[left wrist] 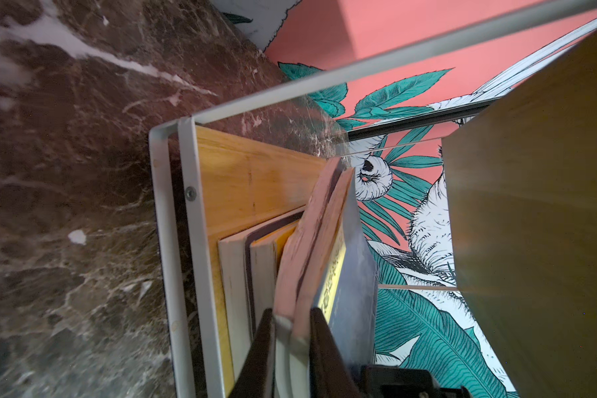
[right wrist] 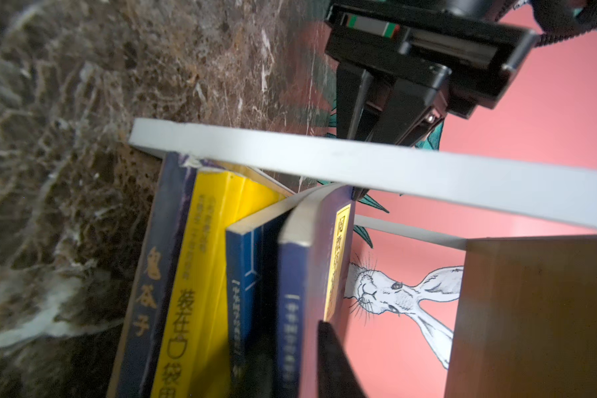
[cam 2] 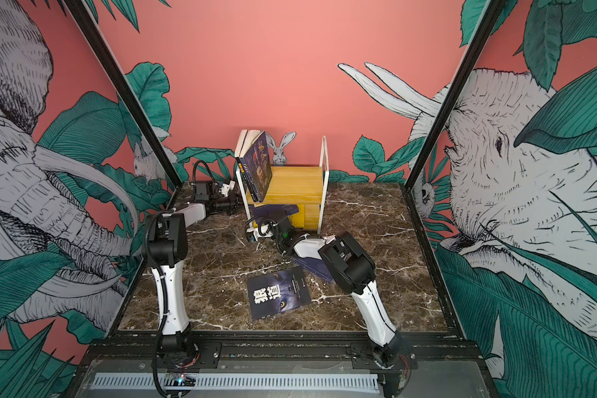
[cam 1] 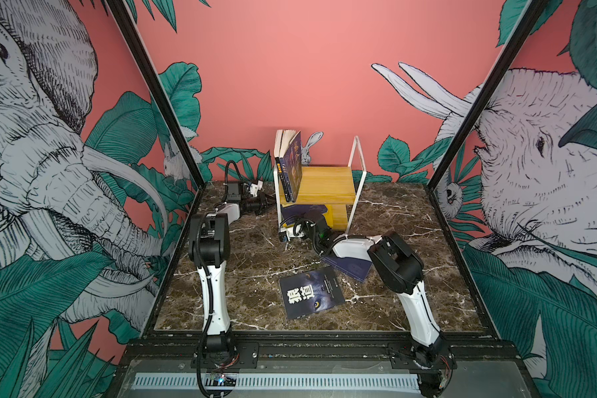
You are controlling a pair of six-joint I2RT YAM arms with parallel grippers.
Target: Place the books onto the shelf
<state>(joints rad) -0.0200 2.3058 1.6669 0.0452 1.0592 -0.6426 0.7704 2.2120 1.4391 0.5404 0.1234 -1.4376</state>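
The shelf (cam 1: 328,186) (cam 2: 297,186) stands at the back of the marble table. On its lower board (left wrist: 249,172) several books lie stacked flat; the top one is navy with a yellow label (left wrist: 345,296) (right wrist: 297,310). My left gripper (left wrist: 292,317) (cam 1: 261,203) reaches in from the shelf's left side, shut on that book's page edge. My right gripper (right wrist: 293,339) (cam 1: 302,215) is at its spine end, jaws apart on either side of it. Two books (cam 1: 290,165) lean upright on the upper board. A dark book with white characters (cam 1: 312,296) lies on the table.
Another navy book (cam 1: 352,267) lies on the table, partly under my right forearm. The shelf's white frame bar (right wrist: 393,169) runs between the two grippers. A yellow book (right wrist: 200,275) sits low in the stack. Black posts and patterned walls close in the table.
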